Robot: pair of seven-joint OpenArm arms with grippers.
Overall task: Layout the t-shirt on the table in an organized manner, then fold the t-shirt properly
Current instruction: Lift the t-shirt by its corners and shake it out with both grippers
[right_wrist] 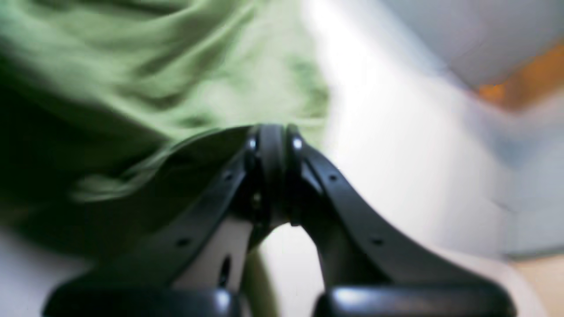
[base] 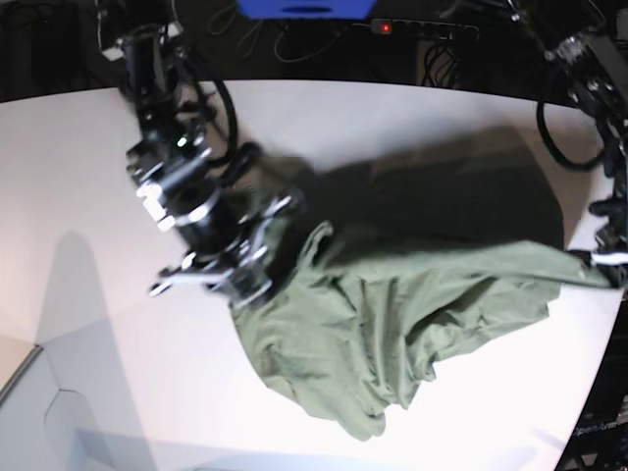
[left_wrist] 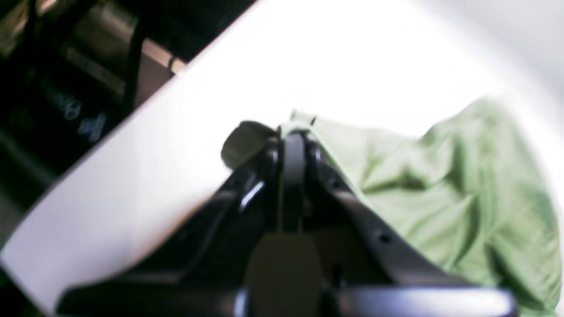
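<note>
Left wrist view: the left gripper [left_wrist: 294, 132] is pinched shut on an edge of the t-shirt [left_wrist: 462, 189] — cloth spilling toward four o'clock over the table [left_wrist: 335, 66], likely to stretch it flat.

Right wrist view: the right gripper [right_wrist: 273, 132] is clamped on fabric; the bulk bunches toward ten o'clock.

Base view: the shirt hangs crumpled between both arms — not yet laid out.

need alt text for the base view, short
An olive t-shirt hangs stretched and crumpled above a white table, pinched at either end by two black arms. The right claw grips its left side; the other end is pulled to the frame's right edge.
</note>
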